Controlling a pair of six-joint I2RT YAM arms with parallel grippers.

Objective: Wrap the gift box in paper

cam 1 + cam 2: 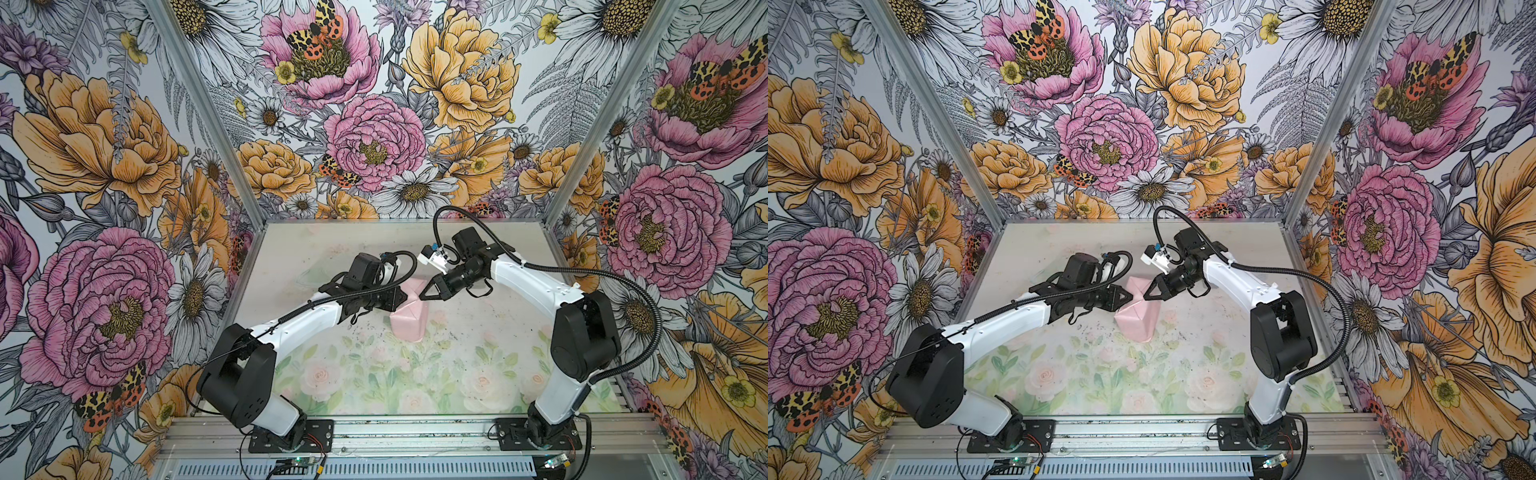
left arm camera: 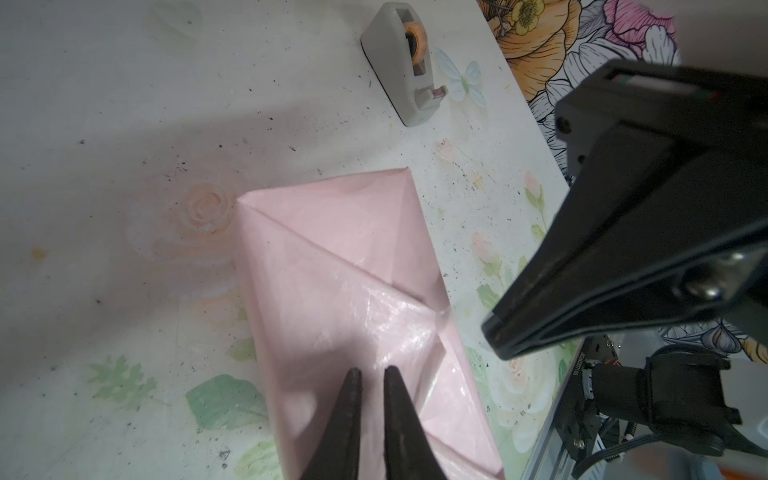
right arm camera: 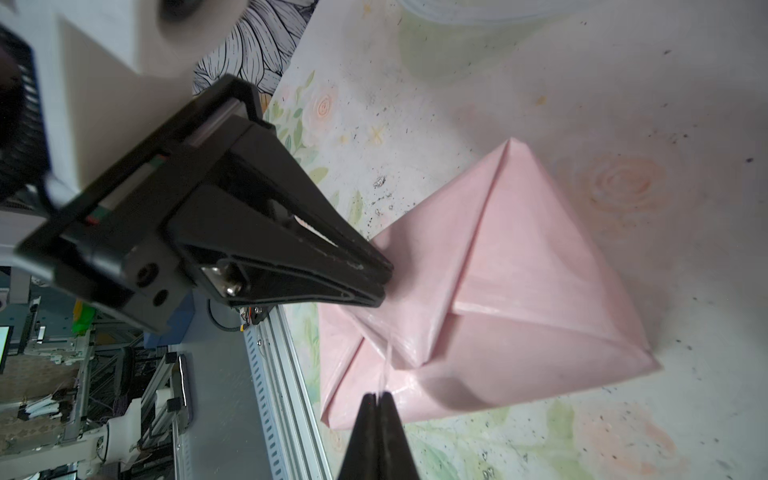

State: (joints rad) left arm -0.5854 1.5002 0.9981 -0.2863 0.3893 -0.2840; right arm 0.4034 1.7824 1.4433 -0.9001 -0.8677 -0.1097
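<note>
The pale pink, creased wrapping paper point(image 1: 409, 323) is folded into a squarish parcel. Diagonal flaps meet on top, with glossy patches along the seam. It lies near the middle of the floral-printed table point(image 1: 374, 245), between the two grippers. The gift box is wholly covered by the paper, so none of its surface shows.

The left gripper point(image 2: 369, 374) hangs over the parcel's top, its jaws a slim gap apart with nothing between them. The right gripper point(image 3: 377, 397) has its jaws pressed together just above the parcel. A thin clear strand runs from its tips to the paper, too faint to identify.

A small grey plastic tape dispenser point(image 2: 401, 62) stands apart from the parcel, clear only in the left wrist view.
</note>
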